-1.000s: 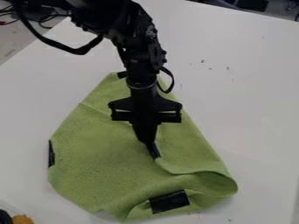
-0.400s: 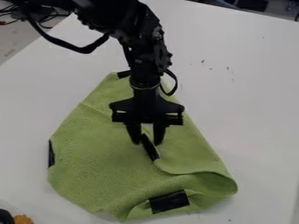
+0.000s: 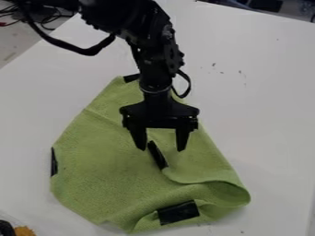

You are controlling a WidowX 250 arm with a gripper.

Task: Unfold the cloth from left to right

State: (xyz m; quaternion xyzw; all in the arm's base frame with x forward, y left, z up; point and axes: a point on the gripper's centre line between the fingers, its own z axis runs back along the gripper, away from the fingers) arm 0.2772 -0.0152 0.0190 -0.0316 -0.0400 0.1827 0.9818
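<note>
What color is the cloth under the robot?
The cloth is green, seen best in the camera view.

The arm (image 3: 159, 50) runs off the top edge and, with the claw (image 3: 162, 150), hides part of the green cloth (image 3: 98, 170). At lower left, an orange object (image 3: 25, 231) and a black object (image 3: 6, 229) are cut off, both unidentifiable.

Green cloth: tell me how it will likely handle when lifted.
The green cloth is probably floppy, since its lower right side curls over in a soft loop. It looks thin, so likely light. The black patch near its bottom edge lies flat and may stiffen that spot slightly.
</note>
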